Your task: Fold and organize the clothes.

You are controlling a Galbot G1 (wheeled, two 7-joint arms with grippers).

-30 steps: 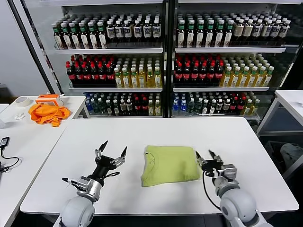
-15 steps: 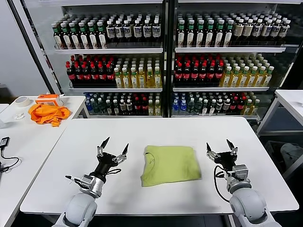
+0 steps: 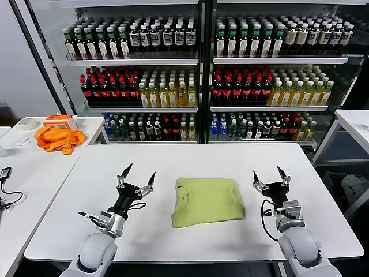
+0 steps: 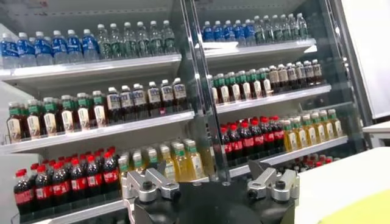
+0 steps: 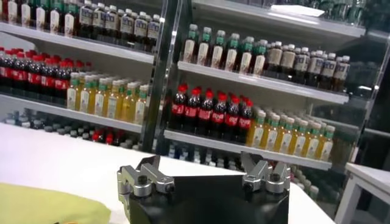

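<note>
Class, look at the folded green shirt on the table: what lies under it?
The lime-green shirt lies folded flat on the white table. Only tabletop shows around it; whatever is beneath is covered by cloth.

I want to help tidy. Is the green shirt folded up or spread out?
Folded: the green shirt lies as a compact rectangle with no sleeves sticking out.

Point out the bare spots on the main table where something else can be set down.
The table is bare behind the folded green shirt, toward the shelves, and at both back corners. Nearer the front it is tighter: the open left gripper and open right gripper flank the shirt, leaving narrow strips.
</note>
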